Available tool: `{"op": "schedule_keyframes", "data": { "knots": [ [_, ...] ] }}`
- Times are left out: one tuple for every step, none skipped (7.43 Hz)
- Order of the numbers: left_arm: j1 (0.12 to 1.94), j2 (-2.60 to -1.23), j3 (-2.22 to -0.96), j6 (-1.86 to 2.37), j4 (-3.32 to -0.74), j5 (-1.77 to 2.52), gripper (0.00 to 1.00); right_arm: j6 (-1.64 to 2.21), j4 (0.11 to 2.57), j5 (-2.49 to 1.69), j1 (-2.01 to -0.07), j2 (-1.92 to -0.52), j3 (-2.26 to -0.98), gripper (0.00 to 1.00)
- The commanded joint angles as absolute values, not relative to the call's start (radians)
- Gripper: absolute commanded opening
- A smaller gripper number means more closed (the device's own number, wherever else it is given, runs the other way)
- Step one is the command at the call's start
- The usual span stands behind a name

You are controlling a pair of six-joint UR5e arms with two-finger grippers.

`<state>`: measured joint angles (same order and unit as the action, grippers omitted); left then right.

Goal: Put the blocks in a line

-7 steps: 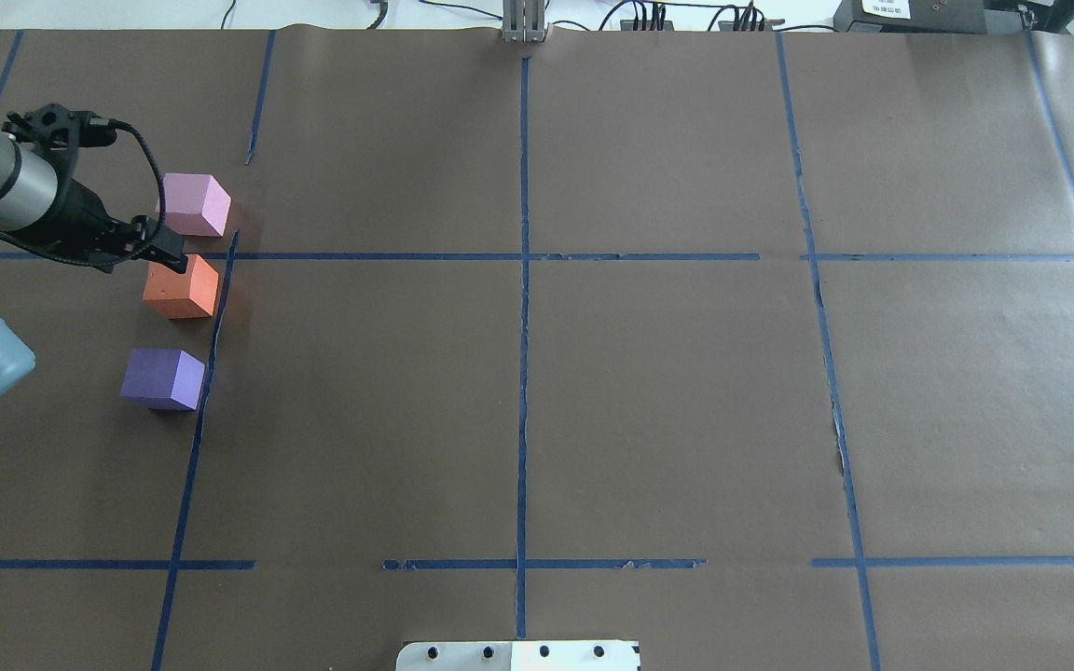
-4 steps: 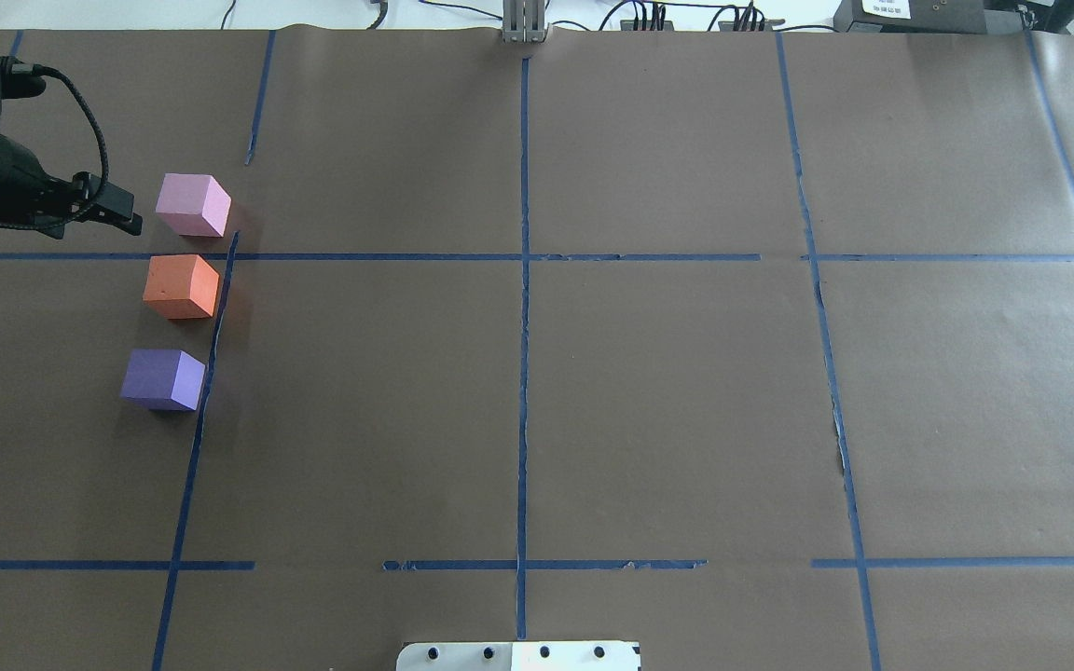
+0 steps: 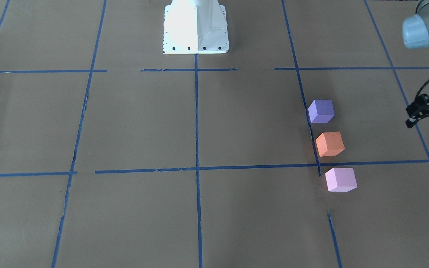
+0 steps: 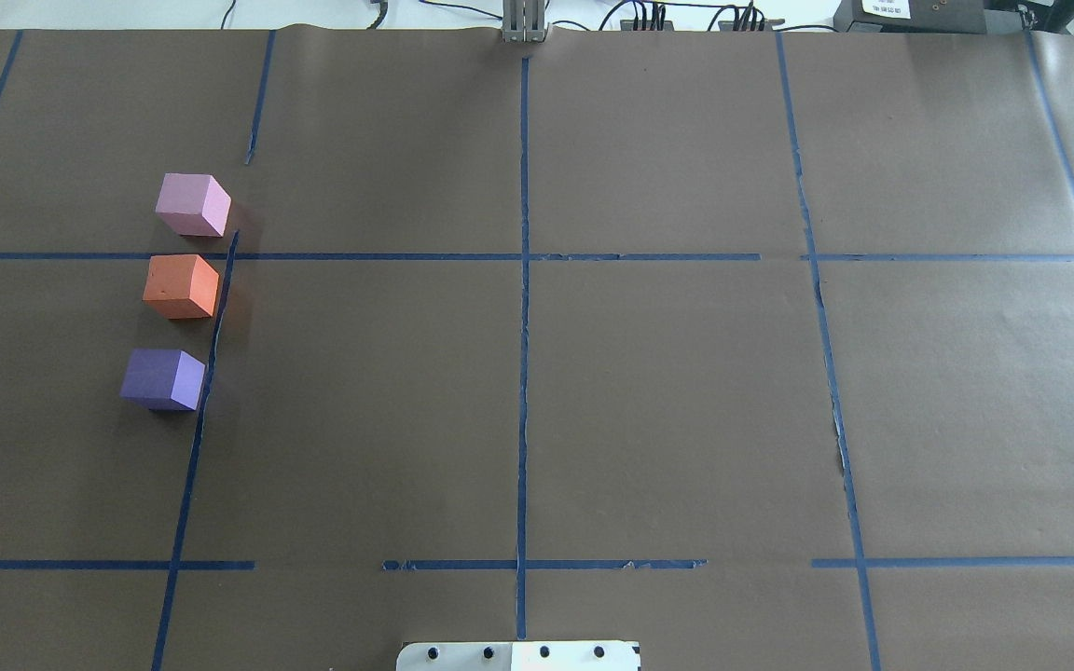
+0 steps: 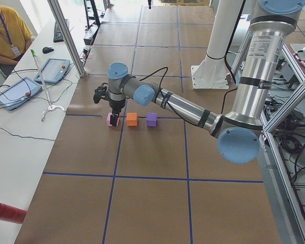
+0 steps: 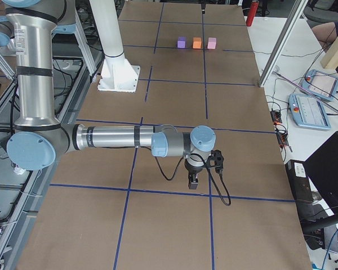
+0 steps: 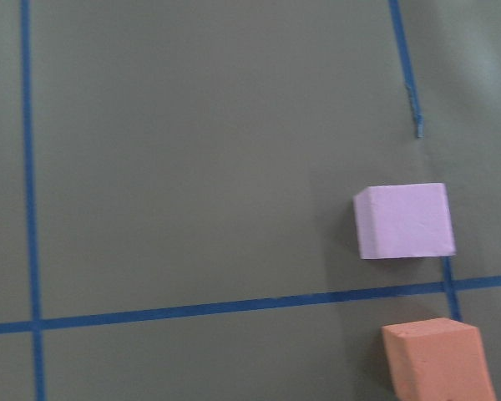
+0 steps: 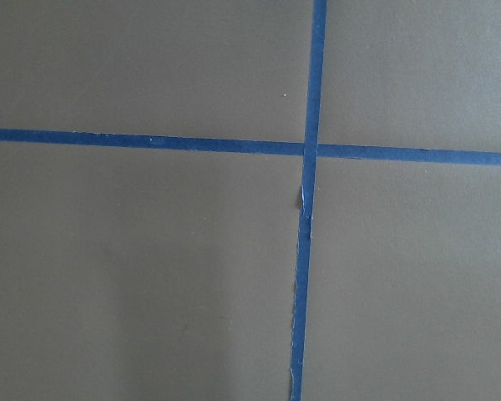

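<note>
Now, working outward from the robot, you are looking at the purple block [image 4: 162,379], orange block [image 4: 181,286] and pink block [image 4: 192,205] sitting in a row on the counter [image 4: 593,373], while the left arm's fingers [image 3: 410,121], spread wide and empty, are backing well clear, suggesting the line is finished; whether the right arm's fingers [image 6: 192,183] are open, you cannot tell.

I am watching the left gripper [image 3: 428,121] drawing back from the orange block [image 4: 181,286], leaving it free and sliding nearly off the overhead view's left edge.
</note>
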<state>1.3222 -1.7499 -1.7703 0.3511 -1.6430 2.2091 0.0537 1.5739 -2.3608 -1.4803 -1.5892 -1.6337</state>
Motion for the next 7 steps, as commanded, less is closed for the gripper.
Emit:
{"op": "schedule_keyframes", "data": {
  "knots": [
    [1.490, -1.714, -1.642, 0.067, -1.631, 2.251, 0.99, 0.054, 1.574, -2.361, -1.480, -1.589, -1.634, 1.00],
    [1.562, -1.718, -1.579, -0.060, -1.628, 2.259, 0.99, 0.054, 1.575, -2.361, -1.480, -1.589, -1.634, 1.00],
    [1.601, -1.718, -1.534, -0.151, -1.626, 2.260, 0.99, 0.054, 1.575, -2.361, -1.480, -1.589, -1.634, 1.00],
    [1.623, -1.714, -1.514, -0.159, -1.625, 2.266, 0.99, 0.054, 1.575, -2.361, -1.480, -1.589, -1.634, 1.00],
    [1.623, -1.707, -1.508, -0.156, -1.620, 2.301, 0.99, 0.054, 1.575, -2.361, -1.480, -1.589, -1.634, 1.00],
    [1.623, -1.706, -1.508, -0.156, -1.615, 2.307, 0.99, 0.054, 1.575, -2.361, -1.480, -1.589, -1.634, 1.00],
    [1.623, -1.706, -1.500, -0.156, -1.612, 2.306, 0.99, 0.054, 1.574, -2.361, -1.480, -1.589, -1.634, 1.00]
  ]
}}
